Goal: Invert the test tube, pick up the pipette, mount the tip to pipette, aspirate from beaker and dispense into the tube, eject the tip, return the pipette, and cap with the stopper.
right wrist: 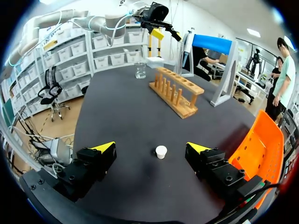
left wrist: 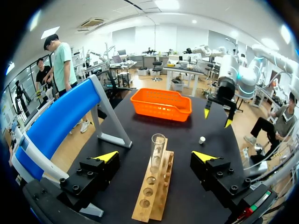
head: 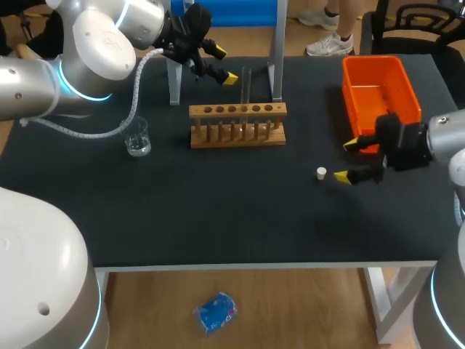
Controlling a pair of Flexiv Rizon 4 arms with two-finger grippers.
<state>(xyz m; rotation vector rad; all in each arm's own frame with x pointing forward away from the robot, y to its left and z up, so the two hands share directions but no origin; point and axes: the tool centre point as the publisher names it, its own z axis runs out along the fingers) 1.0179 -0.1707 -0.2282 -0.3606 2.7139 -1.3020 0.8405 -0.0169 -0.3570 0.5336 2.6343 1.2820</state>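
A clear test tube point(head: 246, 87) stands upright in the wooden rack point(head: 237, 126). My left gripper point(head: 224, 64) hovers open just behind the rack. In the left wrist view the test tube point(left wrist: 157, 150) rises between the spread fingers of that gripper point(left wrist: 155, 156), touching neither. A small white stopper point(head: 321, 172) lies on the black mat. My right gripper point(head: 346, 160) is open right beside it; in its wrist view the stopper point(right wrist: 161, 151) sits between the wide fingers of the gripper point(right wrist: 152, 147). A glass beaker point(head: 137, 137) stands to the left of the rack. The pipette point(right wrist: 187, 44) hangs on the blue stand point(right wrist: 212, 44).
An orange bin point(head: 381, 91) sits at the back right, close behind my right arm. The legs of the blue stand point(head: 174, 76) rise behind the rack near my left gripper. The black mat point(head: 218, 211) covers the table.
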